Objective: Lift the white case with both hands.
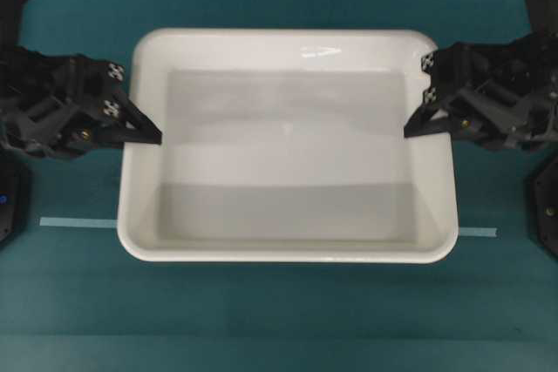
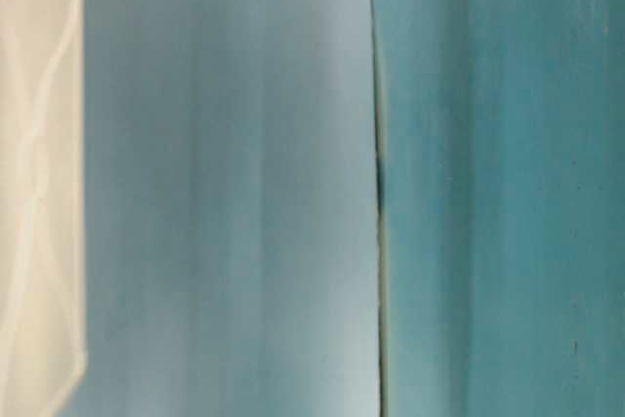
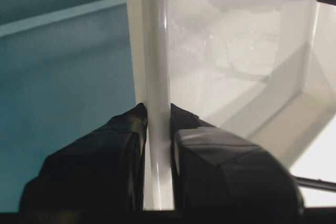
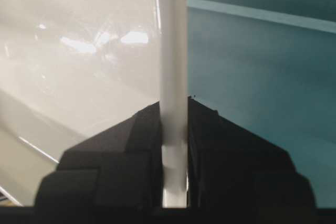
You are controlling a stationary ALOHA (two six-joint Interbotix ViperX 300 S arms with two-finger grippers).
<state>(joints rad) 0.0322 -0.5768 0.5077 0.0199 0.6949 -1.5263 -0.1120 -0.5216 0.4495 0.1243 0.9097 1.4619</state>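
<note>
The white case (image 1: 288,145) fills the middle of the overhead view, a wide shallow tray with a glossy bottom. My left gripper (image 1: 155,135) is shut on the case's left rim (image 3: 157,66), one finger outside and one inside the wall. On the opposite side my right gripper (image 1: 411,128) is shut on the right rim (image 4: 173,51) in the same way. In both wrist views the rim runs straight up between the black fingers (image 3: 126,145) (image 4: 220,145). The table-level view shows only a blurred pale shape (image 2: 39,183) at its left edge; I cannot tell whether the case is off the table.
A teal table surface (image 1: 279,311) surrounds the case. A thin light-blue tape line (image 1: 78,222) crosses the table under the case's front part. Black arm bases stand at the far left (image 1: 9,206) and far right (image 1: 547,206) edges.
</note>
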